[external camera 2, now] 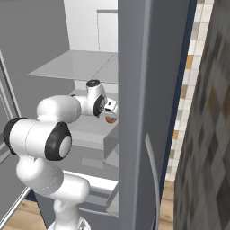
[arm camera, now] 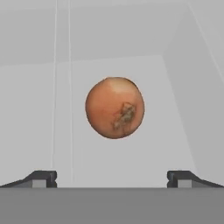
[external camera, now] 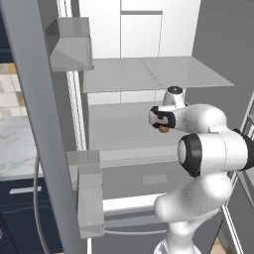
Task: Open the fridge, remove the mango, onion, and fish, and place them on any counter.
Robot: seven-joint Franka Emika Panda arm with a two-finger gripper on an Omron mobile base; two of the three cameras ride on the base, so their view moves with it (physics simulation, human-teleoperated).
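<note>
— Where is the onion?

— On a grey shelf inside the open fridge, straight ahead of me, centred between my fingertips.

— And your jaws?

— Spread wide apart, holding nothing; the onion sits beyond them, untouched.

No readable text, labels, brands or numbers anywhere.

I get flat, even, rendered light with no glare and only faint shading inside the fridge. My hand view looks soft and slightly blurred.
</note>
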